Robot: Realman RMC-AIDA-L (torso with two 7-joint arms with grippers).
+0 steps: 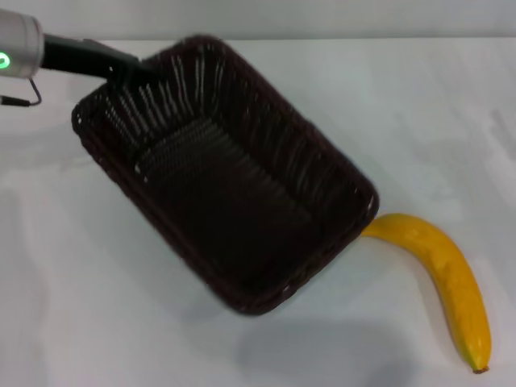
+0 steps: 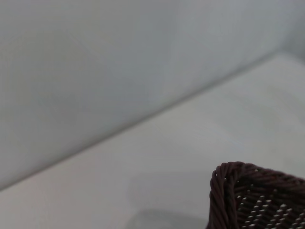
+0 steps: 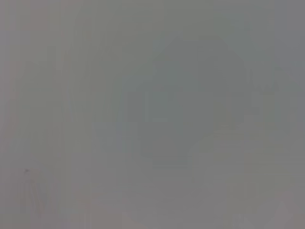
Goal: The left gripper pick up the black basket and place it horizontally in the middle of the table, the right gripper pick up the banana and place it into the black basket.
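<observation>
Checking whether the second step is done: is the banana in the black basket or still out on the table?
Out. The banana lies on the table beside the black basket, one end at its corner; the basket's inside shows only weave.

From my head camera the light is bright and even over the white desk [image 1: 97, 322], falling from above. A soft grey shadow spreads on the desk near the black basket [image 1: 226, 177], and a fainter one hugs the banana [image 1: 443, 270]. The basket's weave catches small pale glints. Edges look slightly soft throughout. My left wrist camera shows the desk [image 2: 157, 162] dim and hazy, with only the basket's braided rim [image 2: 228, 176] fairly crisp. My right wrist camera gives a flat grey blur, nothing in focus.
</observation>
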